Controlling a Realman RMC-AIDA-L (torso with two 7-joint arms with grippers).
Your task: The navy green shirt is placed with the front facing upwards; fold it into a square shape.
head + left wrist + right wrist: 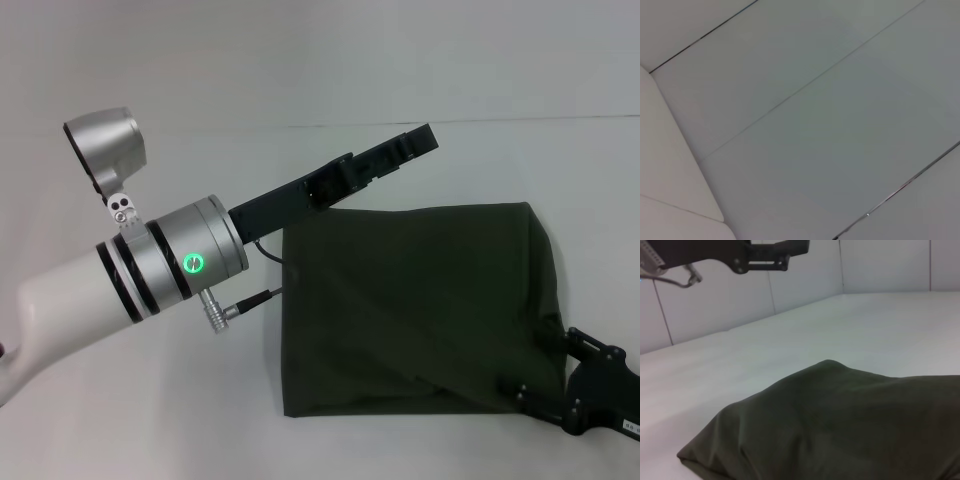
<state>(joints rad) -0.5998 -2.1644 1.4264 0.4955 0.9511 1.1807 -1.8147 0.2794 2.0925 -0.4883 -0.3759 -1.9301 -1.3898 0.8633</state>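
Observation:
The navy green shirt point(420, 310) lies on the white table as a dark olive, roughly square folded bundle; no lettering or collar shows. My left gripper point(415, 143) is raised in the air above the shirt's far left corner, pointing mostly to the right, with nothing in it. It also shows in the right wrist view point(790, 252), high above the cloth. My right gripper point(530, 398) sits low at the shirt's near right corner, against the cloth edge. The right wrist view shows the shirt point(850, 425) close up as a rumpled mound. The left wrist view shows only wall panels.
The white table point(150, 400) stretches around the shirt, with its far edge meeting a pale panelled wall point(300, 60). My left arm's white forearm and silver wrist point(180, 260) hang over the table's left half, a cable trailing toward the shirt's left edge.

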